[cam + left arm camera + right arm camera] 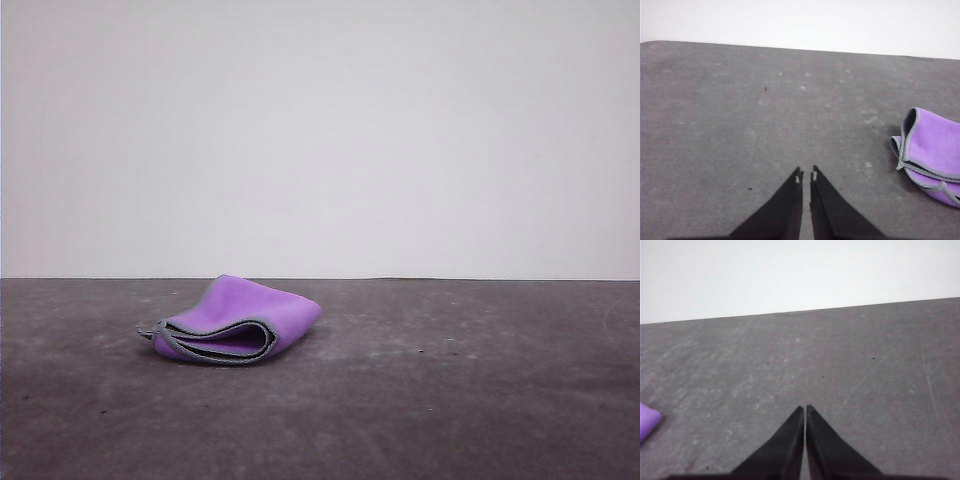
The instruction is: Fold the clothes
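Dark grey, scuffed table [450, 400] against a plain white wall [320, 130]. Cloth [240, 320] lies left of centre on the table, folded over into a loose bundle, purple face outward, grey edging curling along the open near edge; a dark inner face shows in the fold. Left gripper [806, 175] hangs above bare table, fingers nearly together with a thin gap, holding nothing, cloth well apart. Right gripper [805, 409] pressed closed, empty, above bare table.
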Controlling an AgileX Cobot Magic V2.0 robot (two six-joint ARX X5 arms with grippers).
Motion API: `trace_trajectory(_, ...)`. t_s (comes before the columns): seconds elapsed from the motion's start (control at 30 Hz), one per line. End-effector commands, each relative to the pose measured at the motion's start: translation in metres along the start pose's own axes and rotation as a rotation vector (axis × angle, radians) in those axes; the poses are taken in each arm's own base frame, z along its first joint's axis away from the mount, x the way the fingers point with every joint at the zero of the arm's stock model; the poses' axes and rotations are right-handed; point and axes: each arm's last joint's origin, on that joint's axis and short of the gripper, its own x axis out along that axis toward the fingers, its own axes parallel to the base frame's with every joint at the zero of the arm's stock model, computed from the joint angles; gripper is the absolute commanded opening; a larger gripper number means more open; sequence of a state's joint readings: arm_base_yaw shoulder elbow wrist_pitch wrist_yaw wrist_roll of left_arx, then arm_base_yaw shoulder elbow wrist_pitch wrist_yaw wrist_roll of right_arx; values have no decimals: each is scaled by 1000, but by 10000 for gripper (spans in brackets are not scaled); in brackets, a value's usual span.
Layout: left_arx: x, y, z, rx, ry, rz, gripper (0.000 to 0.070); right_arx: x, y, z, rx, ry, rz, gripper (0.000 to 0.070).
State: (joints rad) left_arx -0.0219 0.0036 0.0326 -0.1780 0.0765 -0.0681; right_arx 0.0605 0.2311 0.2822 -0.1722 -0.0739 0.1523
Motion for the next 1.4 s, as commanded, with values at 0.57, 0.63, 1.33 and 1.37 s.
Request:
trace_trajectory(0.57, 2, 1, -7, -3, 28, 5, 16, 4, -15, -74, -221, 50, -36, 0)
trace_trajectory(0.63, 2, 1, -7, -3, 27, 5, 16, 4, -15, -73, -217, 50, -38, 0)
trace_trajectory(1.33, 2, 1, -7, -3, 27, 5, 16, 4, -15, -71, -224, 22, -38, 0)
trace_trajectory(1.37, 2, 1, -7, -3, 27, 5, 16, 4, -15, -71, -224, 22, -38, 0)
